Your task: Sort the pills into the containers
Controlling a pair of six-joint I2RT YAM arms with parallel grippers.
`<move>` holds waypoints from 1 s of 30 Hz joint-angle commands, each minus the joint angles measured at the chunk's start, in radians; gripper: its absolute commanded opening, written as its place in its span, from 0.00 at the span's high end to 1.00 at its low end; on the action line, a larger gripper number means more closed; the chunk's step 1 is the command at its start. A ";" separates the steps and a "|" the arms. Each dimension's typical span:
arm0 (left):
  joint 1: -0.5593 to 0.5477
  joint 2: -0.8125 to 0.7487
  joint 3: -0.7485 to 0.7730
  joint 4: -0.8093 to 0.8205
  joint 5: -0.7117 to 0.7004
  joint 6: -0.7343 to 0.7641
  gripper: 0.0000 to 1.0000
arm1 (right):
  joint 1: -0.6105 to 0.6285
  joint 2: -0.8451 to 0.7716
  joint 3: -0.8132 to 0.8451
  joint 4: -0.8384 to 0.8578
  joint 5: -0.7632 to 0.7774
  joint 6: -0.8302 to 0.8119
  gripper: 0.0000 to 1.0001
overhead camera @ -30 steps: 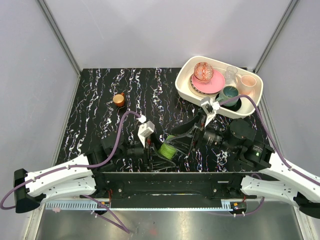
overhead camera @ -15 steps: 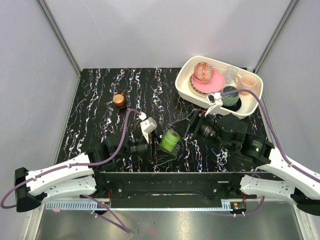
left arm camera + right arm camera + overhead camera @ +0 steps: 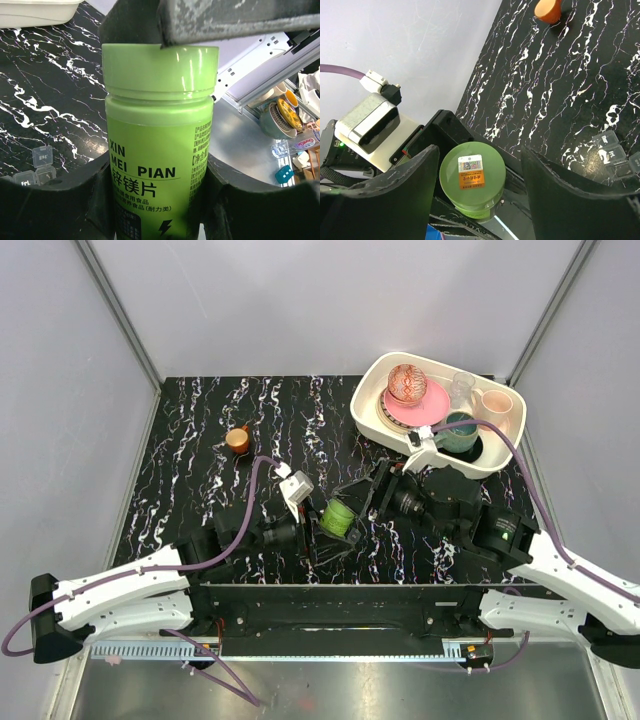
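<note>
Left gripper (image 3: 155,200) jaws are clenching the green pill bottle (image 3: 160,125) by its body. The right gripper (image 3: 479,162) is hovering over the bottle's cap (image 3: 472,177), its jaws spread to either side with a gap showing. The pill box (image 3: 615,150), a strip of small square compartments, is lying on the black marbled table (image 3: 545,75) near the bottle.

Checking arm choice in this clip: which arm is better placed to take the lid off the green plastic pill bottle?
Right, probably. The open right gripper sits over the lid of the green plastic pill bottle; the left gripper is clamped round its body.
</note>
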 commanded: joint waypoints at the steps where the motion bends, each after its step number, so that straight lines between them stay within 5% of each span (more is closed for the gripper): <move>1: 0.003 0.005 0.048 0.065 -0.030 0.004 1.00 | 0.008 0.009 0.042 0.008 -0.039 0.016 0.28; 12: 0.003 0.012 0.056 0.067 -0.030 0.002 1.00 | 0.010 0.017 0.030 0.011 -0.073 0.004 0.35; 22: 0.003 -0.008 0.025 0.108 -0.005 -0.019 1.00 | 0.010 -0.037 -0.033 0.100 -0.180 -0.180 0.83; 30: 0.003 -0.049 -0.037 0.241 0.119 -0.049 1.00 | 0.010 -0.146 -0.100 0.209 -0.419 -0.412 0.95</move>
